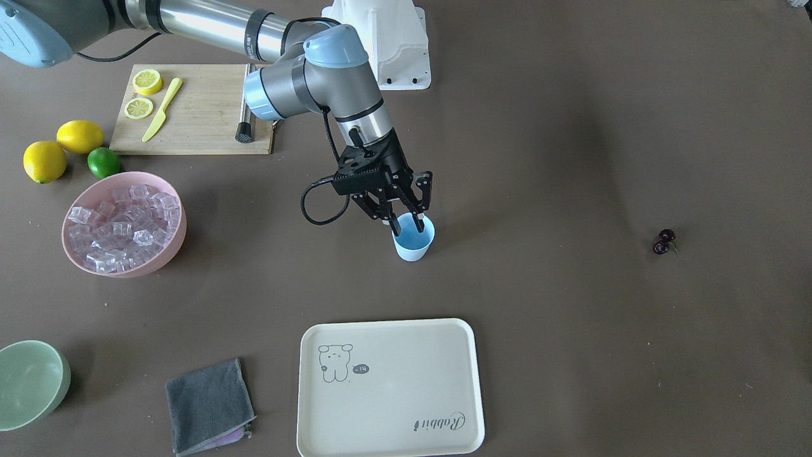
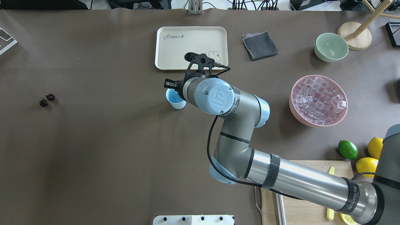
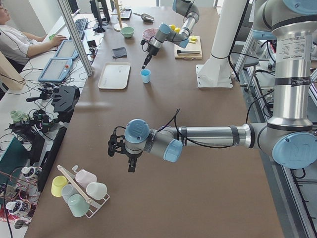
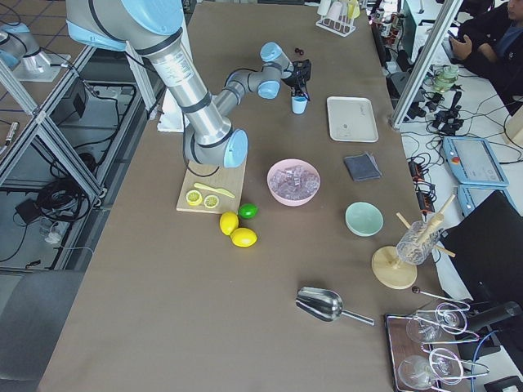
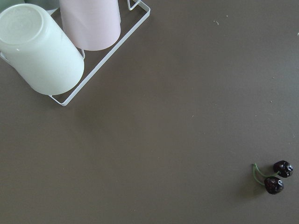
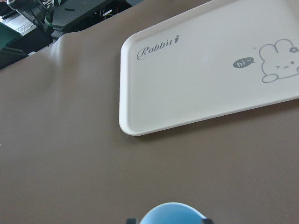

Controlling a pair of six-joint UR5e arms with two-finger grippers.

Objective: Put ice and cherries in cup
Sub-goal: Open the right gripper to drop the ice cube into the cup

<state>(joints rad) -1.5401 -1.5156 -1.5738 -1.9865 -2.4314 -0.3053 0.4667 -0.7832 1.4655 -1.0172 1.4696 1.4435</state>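
The light-blue cup [image 1: 413, 241] stands upright mid-table, just on the robot's side of the cream tray, and I see nothing inside it. My right gripper [image 1: 403, 220] hangs over its rim, open, and in the right wrist view its fingertips [image 6: 206, 219] flank the cup [image 6: 173, 213]. The ice [image 1: 124, 228] fills a pink bowl [image 1: 155, 265] on the right arm's side. The two dark cherries [image 1: 663, 242] lie on the bare table on the left arm's side, also showing in the left wrist view [image 5: 278, 176]. My left gripper [image 3: 119, 148] hovers over the table's near end; I cannot tell its state.
A cream tray [image 1: 390, 387], a grey cloth [image 1: 209, 406] and a pale green bowl [image 1: 32, 384] sit along the operators' edge. Lemons [image 1: 79, 136], a lime [image 1: 103, 162] and a cutting board [image 1: 203, 120] lie near the pink bowl. A rack of cups [image 5: 60, 46] lies near the cherries.
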